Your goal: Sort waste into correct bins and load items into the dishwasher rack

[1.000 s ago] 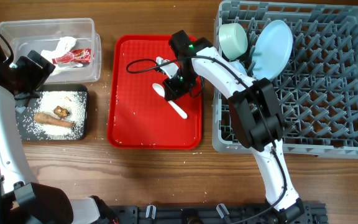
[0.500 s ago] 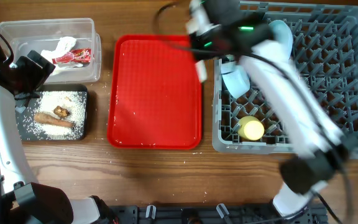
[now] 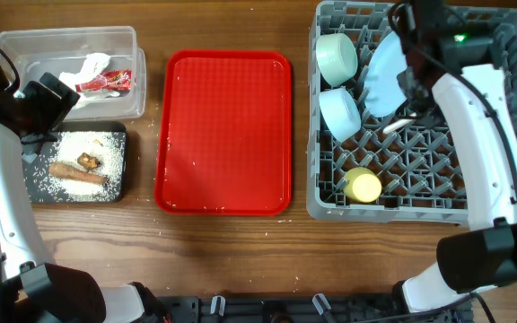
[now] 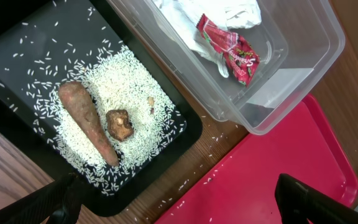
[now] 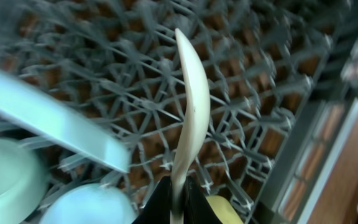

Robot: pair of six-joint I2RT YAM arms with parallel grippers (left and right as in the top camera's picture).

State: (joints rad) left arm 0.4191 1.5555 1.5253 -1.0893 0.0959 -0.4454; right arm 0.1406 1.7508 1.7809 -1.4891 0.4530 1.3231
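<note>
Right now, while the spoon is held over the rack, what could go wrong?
The right gripper pinches the spoon only by one end, so it might twist or slip. Released here, it could drop through the open grid of the rack. The plate leans close by and could get knocked.

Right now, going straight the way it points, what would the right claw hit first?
Likely the dishwasher rack, its grid floor beside the plate; the spoon in the right claw would touch first. Depth unclear.
</note>
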